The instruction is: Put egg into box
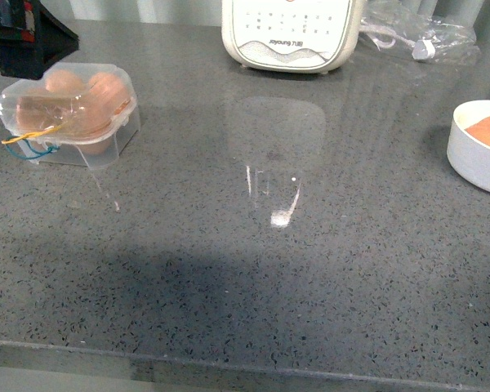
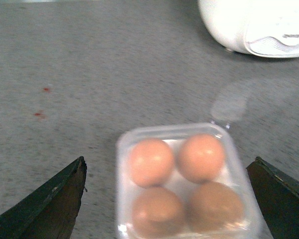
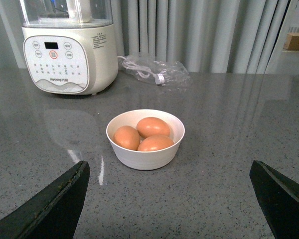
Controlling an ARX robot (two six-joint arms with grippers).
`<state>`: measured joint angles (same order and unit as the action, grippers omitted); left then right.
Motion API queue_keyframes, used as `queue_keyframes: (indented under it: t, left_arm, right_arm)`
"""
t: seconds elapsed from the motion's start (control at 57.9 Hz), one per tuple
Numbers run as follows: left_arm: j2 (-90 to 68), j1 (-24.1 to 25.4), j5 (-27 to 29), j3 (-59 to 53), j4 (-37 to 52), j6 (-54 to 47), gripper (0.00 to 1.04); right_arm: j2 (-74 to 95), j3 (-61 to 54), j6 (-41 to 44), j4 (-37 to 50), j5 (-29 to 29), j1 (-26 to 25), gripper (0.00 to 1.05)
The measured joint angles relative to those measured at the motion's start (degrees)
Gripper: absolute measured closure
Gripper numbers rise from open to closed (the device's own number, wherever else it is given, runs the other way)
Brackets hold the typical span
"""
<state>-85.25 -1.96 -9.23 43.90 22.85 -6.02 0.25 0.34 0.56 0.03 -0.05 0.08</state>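
While its fingers stood wide apart and empty, the left gripper point(image 2: 168, 160) hovered over the clear egg box point(image 1: 106, 145), whose four cells each held a brown egg point(image 2: 151, 162). The right gripper point(image 3: 169, 164), equally spread and empty, faced a white bowl point(image 3: 144, 159) holding three more eggs point(image 3: 153, 126), near a Joyoung appliance point(image 1: 290, 33).

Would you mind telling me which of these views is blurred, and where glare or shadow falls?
Left wrist view: soft and blurred, the box smeared. Front view: a white glare streak mid countertop, broad shadow across its near part. Right wrist view: crisp, evenly lit bowl.
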Motion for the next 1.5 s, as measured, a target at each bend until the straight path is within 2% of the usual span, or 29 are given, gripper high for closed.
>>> queue_keyframes:
  t: [0.104,0.276,0.431,0.69,0.828,0.984,1.312,1.501]
  left_arm:
    - [1.4,-1.6,0.0,-0.7,-1.3,-0.2,0.07]
    - [3.4,-1.3,0.2,-0.7,-2.3,0.3,0.07]
    - [7.5,0.2,1.4,-1.5,-2.4,0.5,0.07]
    - [17.0,4.1,0.4,-5.9,-1.5,0.5,0.07]
    - [26.3,10.4,-3.0,-10.3,-5.4,1.2,0.07]
    - [32.9,14.8,-6.2,-14.2,-6.6,-0.3,0.07]
    - [36.5,29.3,-15.3,-18.8,-8.9,-5.1,0.07]
    - [37.5,34.2,-18.6,-19.2,-9.5,-7.1,0.07]
  right_arm:
    - [0.0,0.0,0.0,0.0,0.0,0.0,0.07]
    - [0.0,0.0,0.0,0.0,0.0,0.0,0.07]
    - [0.0,0.0,0.0,0.0,0.0,0.0,0.07]
    - [0.0,0.0,0.0,0.0,0.0,0.0,0.07]
    - [0.0,0.0,0.0,0.0,0.0,0.0,0.07]
    - [0.0,0.0,0.0,0.0,0.0,0.0,0.07]
    - [0.0,0.0,0.0,0.0,0.0,0.0,0.07]
    - [0.0,0.0,0.0,0.0,0.0,0.0,0.07]
